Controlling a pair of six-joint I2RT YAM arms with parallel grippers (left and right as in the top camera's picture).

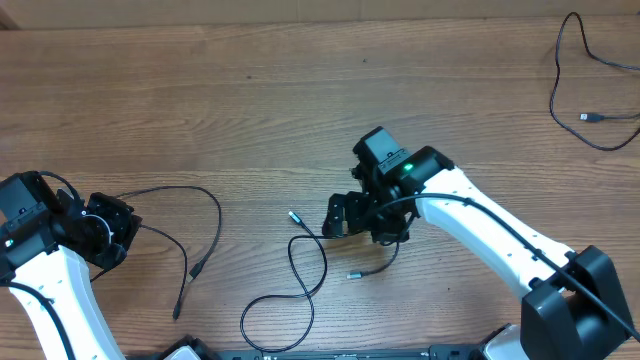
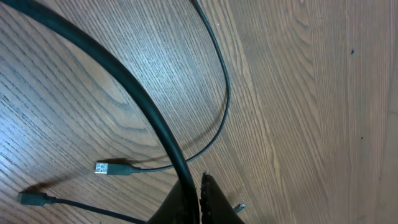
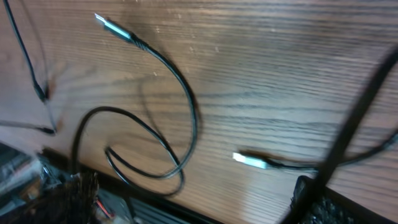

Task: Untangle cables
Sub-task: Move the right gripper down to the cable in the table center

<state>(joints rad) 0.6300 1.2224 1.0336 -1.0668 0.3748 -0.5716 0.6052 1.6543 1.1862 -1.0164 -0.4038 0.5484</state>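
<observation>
Several thin black flexible cables [image 1: 318, 262] are lying loose on the brown wood-grain table [image 1: 300, 100]. One is sitting alone at the far right [image 1: 555, 85]. One is looping over itself at near centre [image 3: 189, 106], its silver-tipped plug [image 3: 102, 22] pointing far-left. A second silver plug [image 3: 249, 160] is resting just right of that loop, and two more cables are trailing from the left arm.

The left gripper [image 2: 199, 190] is clenching, and the arm's own black cord [image 2: 130, 86] is running in front of its closed tips, so it appears to be pinching nothing. The right gripper [image 1: 345, 222] is hanging over the centre cable with its jaws looking spread and nothing between them.

These cords are probably very light and limp. They are likely to drag and snag at crossings rather than hold any shape, and a smooth jacket may slide through a loose pinch. The firmest hold is likely just behind a rigid plug, which lets the free end be drawn out through the loop.
</observation>
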